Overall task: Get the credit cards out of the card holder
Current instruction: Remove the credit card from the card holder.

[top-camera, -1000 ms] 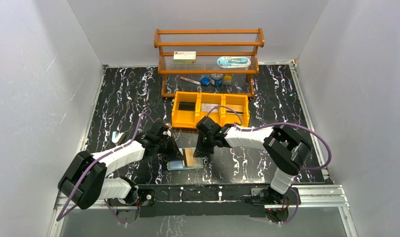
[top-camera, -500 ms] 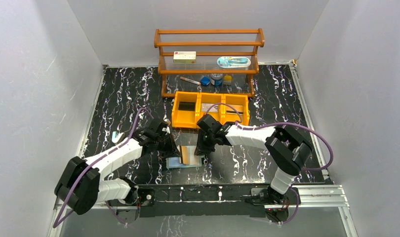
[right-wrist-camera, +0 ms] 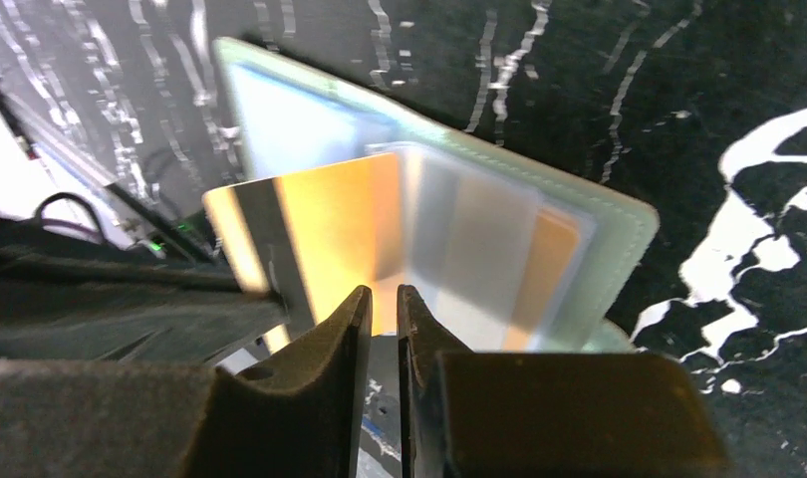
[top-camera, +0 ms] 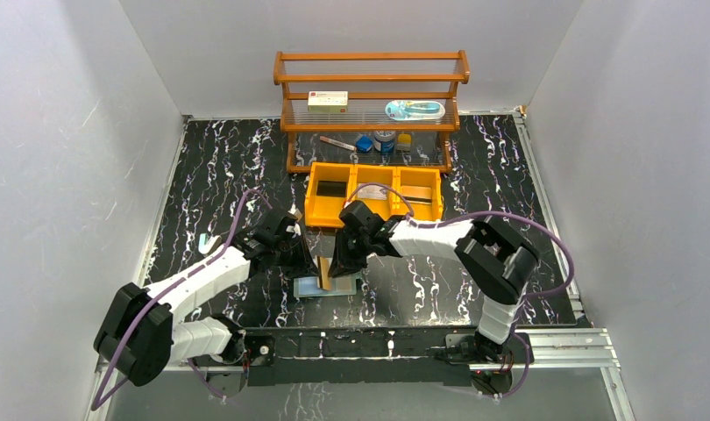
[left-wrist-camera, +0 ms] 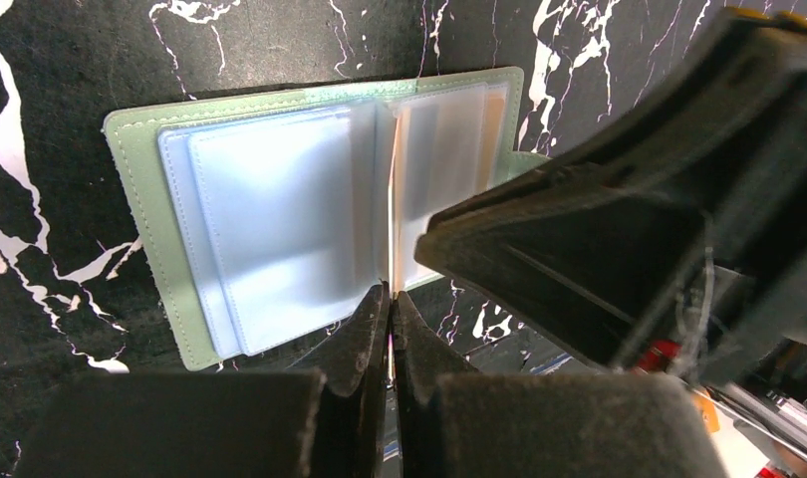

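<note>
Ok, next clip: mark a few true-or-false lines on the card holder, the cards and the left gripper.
1. The card holder lies open on the table. True.
2. The left gripper is wide open. False: its fingers are shut on a thin edge, apparently of the orange card.
3. The orange card stands up from the card holder. True.
4. The orange bin sits on the top shelf of the rack. False: it sits on the table, in front of the rack.

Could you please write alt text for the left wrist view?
The left gripper pinches a credit card, edge-on, upright over the fold of an open sage-green card holder with pale blue pockets, on a black marbled table. The right gripper looms at right.
</note>
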You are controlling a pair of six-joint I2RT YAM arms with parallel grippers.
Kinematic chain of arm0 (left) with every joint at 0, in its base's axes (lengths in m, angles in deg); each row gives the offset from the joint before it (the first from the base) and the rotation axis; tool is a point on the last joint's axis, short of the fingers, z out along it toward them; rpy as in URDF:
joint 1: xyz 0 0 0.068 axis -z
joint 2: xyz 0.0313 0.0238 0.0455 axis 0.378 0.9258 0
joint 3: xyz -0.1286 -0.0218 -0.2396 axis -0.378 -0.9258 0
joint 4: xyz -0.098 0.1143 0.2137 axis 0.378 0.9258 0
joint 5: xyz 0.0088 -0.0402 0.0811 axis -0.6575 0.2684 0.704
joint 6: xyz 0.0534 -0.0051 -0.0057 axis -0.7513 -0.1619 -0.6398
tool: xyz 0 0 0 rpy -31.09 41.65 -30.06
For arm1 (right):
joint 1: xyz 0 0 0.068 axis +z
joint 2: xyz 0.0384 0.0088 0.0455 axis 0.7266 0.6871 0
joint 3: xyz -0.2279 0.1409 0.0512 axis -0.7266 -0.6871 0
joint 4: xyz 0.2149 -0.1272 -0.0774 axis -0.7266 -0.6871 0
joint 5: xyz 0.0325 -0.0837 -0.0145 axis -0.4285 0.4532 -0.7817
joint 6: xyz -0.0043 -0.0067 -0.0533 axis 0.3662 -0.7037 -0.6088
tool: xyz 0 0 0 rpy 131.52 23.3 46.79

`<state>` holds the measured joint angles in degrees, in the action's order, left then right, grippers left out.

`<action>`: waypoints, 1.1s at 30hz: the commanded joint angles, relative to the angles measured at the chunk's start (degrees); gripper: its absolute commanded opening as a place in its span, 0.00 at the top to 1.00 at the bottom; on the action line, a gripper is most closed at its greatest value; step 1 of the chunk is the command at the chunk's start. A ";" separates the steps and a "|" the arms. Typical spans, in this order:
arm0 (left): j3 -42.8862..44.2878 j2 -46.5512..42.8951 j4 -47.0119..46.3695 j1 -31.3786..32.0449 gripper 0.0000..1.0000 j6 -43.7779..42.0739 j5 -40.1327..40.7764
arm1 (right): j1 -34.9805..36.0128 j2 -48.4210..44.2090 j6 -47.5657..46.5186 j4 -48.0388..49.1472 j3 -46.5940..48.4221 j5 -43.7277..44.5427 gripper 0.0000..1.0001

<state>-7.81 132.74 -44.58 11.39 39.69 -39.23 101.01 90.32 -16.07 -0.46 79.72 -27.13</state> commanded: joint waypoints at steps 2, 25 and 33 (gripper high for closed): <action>1.34 -0.14 0.29 0.00 0.99 -0.17 -1.29 | 0.12 3.16 0.84 -1.14 0.41 0.18 0.76; 3.11 -1.75 3.99 -0.01 1.00 -0.71 4.45 | -0.26 0.46 2.78 -6.92 -1.83 8.54 0.77; 4.66 -4.34 4.28 -0.03 1.00 -0.36 5.77 | -0.54 -1.38 0.41 -4.84 -0.35 6.14 0.75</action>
<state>-5.06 130.07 -42.18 11.37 39.93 -35.21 100.75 90.75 -13.62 -4.07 78.78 -21.68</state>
